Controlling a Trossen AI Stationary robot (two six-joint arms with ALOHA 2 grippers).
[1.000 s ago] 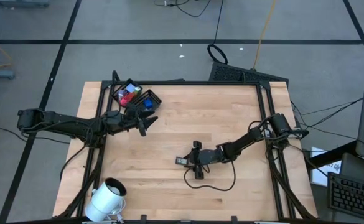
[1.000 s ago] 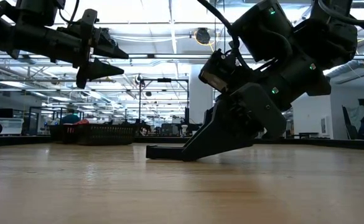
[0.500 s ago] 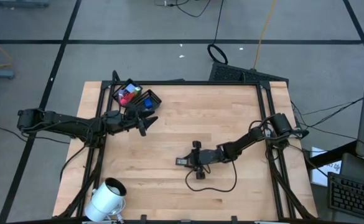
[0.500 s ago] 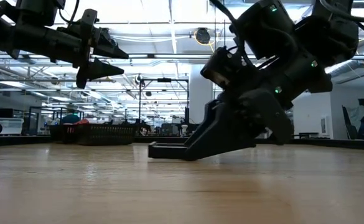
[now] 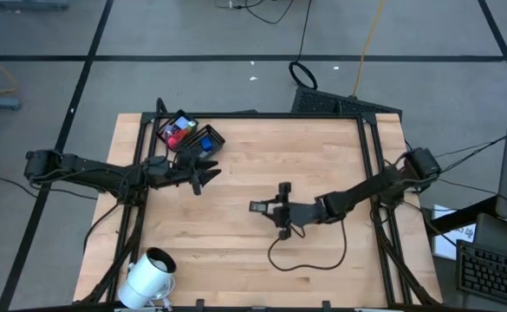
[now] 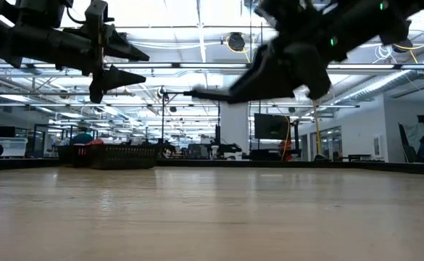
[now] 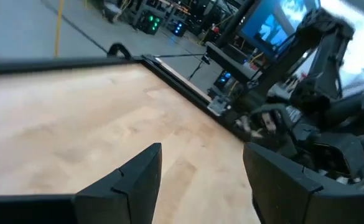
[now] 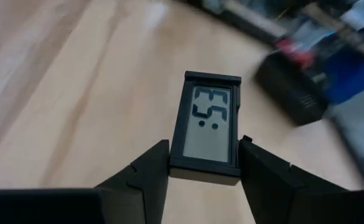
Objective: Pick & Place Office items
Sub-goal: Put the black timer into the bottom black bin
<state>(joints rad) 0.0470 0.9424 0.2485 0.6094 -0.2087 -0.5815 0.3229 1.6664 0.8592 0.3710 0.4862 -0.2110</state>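
Note:
A small black flat rectangle with a grey display (image 8: 206, 127) is in my right gripper (image 8: 205, 148), which is shut on it above the middle of the table (image 5: 275, 209). In the low view it hangs well off the wood (image 6: 206, 94). The black compartmented tray (image 5: 203, 147) sits at the far-left corner and holds red (image 5: 176, 132) and blue (image 5: 208, 139) items. My left gripper (image 5: 203, 176) hovers open just on the near side of the tray, off the table (image 6: 135, 64), its fingers apart around nothing (image 7: 201, 152). My right gripper pinches the display item between its two fingers (image 8: 149, 167), one on each long side, at the end nearest the wrist (image 8: 205, 169). The fingers lie along it, roughly level, coming from the table's right. The item is lifted clear and sticks out toward the left (image 6: 197, 94).
A large white cylinder (image 5: 151, 274) lies at the near-left corner. A black cable (image 5: 309, 260) hangs in a loop from the right arm, off the wood. Black rails (image 5: 279, 115) frame the table's edges. Bare wood lies between the two grippers.
My right gripper, still shut on the display item, has risen from the table and drifted a little toward the far edge. The item, which lay on the wood a second ago, is now lifted clear. The left arm has stayed almost still.

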